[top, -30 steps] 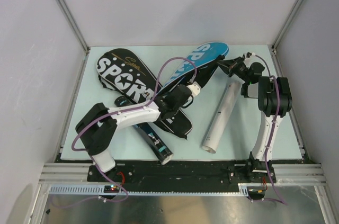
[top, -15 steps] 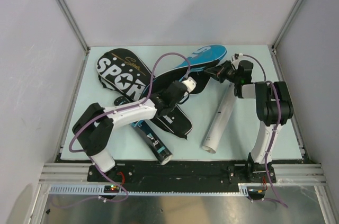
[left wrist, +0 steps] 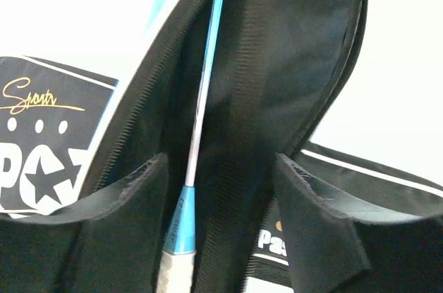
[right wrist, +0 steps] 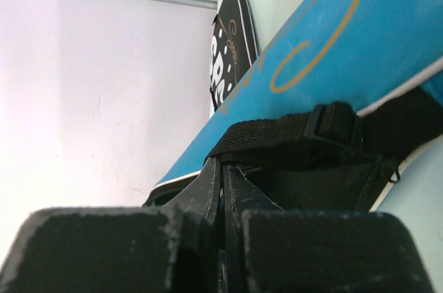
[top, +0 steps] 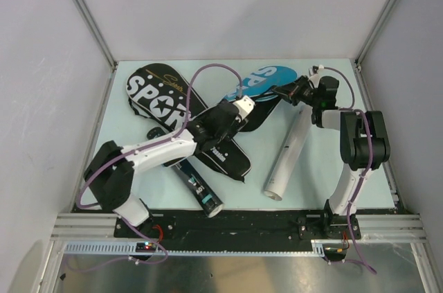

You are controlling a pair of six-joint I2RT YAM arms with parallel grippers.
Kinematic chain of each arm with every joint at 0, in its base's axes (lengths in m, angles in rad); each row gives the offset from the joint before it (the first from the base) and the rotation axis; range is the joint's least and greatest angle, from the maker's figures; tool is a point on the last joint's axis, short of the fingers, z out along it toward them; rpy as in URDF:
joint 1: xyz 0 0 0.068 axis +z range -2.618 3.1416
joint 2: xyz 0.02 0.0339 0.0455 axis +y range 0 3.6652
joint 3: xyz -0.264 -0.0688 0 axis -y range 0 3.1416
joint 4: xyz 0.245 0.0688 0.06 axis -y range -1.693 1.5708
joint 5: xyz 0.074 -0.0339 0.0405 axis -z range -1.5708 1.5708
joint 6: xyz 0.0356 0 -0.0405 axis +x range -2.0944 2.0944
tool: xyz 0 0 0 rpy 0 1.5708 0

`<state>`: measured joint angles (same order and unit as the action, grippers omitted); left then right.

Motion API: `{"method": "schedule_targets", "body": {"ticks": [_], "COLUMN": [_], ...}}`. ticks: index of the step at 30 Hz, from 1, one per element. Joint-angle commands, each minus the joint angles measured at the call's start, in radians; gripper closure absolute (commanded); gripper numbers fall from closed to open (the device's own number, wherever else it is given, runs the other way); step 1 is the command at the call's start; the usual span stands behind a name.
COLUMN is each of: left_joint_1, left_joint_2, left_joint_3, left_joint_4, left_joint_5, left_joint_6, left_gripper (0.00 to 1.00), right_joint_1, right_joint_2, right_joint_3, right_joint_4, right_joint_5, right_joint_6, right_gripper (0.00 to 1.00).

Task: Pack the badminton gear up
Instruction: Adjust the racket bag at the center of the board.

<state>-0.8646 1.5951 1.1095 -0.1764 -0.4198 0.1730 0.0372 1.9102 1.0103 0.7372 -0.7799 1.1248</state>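
At the left, the black racket-shaped "SPORT" cover point(top: 156, 95) is laid flat on the pale surface point(top: 315, 168). Toward the middle, the left hand point(left wrist: 218, 168) is seen spread, with the thin light-blue racket shaft point(left wrist: 201, 113) lying between its fingers and apart from both (no grip is shown). The shaft's long axis runs straight away from that hand, into the blue racket-shaped cover point(top: 266, 77). At the right, black webbing point(right wrist: 277, 134) at the cover's edge is pinched by the right hand point(right wrist: 223, 189), which is pressed together. The left hand is judged the nearer for any push along that axis.
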Motion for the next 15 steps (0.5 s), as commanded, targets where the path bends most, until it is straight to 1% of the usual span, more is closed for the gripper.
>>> {"method": "schedule_targets", "body": {"ticks": [1, 3, 5, 6, 9, 12, 15], "left_joint_1": [-0.007, -0.010, -0.010, -0.008, 0.012, 0.052, 0.099], "left_joint_2": [-0.118, -0.132, -0.133, -0.131, -0.113, -0.108, -0.117], "left_joint_3": [0.059, 0.082, 0.098, 0.103, 0.114, 0.125, 0.130], "left_joint_4": [-0.002, -0.037, -0.084, -0.100, -0.150, -0.185, -0.194], "left_joint_5": [0.045, 0.020, 0.022, 0.017, 0.010, 0.056, 0.102], "left_joint_6": [0.005, 0.027, 0.076, 0.104, 0.155, 0.132, 0.101], "left_gripper": [0.27, 0.20, 0.07, 0.04, 0.01, 0.00, 0.00], "right_joint_1": [-0.025, -0.027, -0.052, -0.059, -0.071, -0.076, -0.078], "right_joint_2": [0.025, 0.033, 0.042, 0.047, 0.058, 0.064, 0.066], "right_joint_3": [0.069, 0.089, 0.112, 0.126, 0.161, 0.194, 0.224], "right_joint_4": [0.074, 0.067, 0.060, 0.057, 0.042, -0.014, -0.092], "right_joint_5": [-0.061, -0.059, -0.058, -0.059, -0.062, -0.062, -0.046], "right_joint_6": [0.021, 0.024, 0.032, 0.038, 0.049, 0.019, -0.048], "right_gripper": [1.00, 1.00, 1.00, 1.00, 1.00, 1.00, 1.00]}}
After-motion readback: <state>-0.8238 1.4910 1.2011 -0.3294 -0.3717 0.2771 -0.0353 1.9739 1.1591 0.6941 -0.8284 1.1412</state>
